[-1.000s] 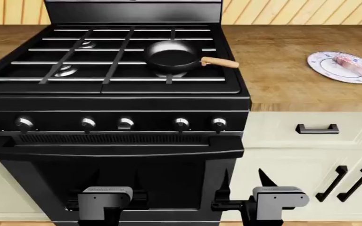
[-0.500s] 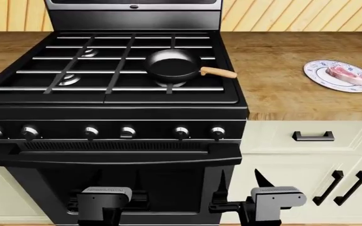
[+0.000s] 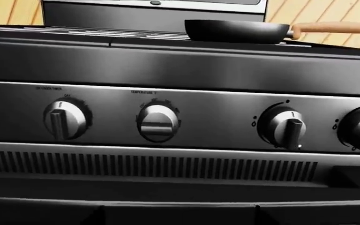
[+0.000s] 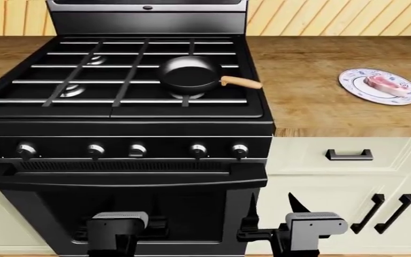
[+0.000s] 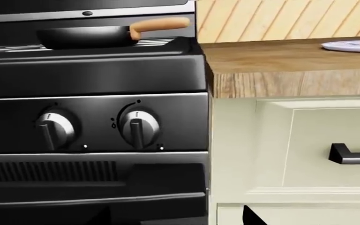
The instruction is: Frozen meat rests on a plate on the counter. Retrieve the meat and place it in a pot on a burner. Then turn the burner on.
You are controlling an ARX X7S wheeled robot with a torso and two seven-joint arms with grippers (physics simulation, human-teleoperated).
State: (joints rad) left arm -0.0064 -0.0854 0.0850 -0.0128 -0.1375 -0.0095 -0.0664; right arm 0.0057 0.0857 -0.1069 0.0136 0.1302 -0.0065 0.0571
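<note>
My two grippers, left [image 4: 130, 211] and right [image 4: 271, 206], hang low in front of the oven door [image 4: 120, 214], well below the counter [image 4: 320, 101]. Between them and the stovetop juts the knob panel [image 4: 113, 150] with its row of knobs. To my right, the counter is open wood all around the plate [image 4: 352, 84]; nothing stands between its front edge and the plate. On the stove, the pot [image 4: 189, 75] sits on the grates [image 4: 84, 80], its handle [image 4: 241, 82] pointing toward the counter. A wooden wall [image 4: 334, 16] closes off the back.
</note>
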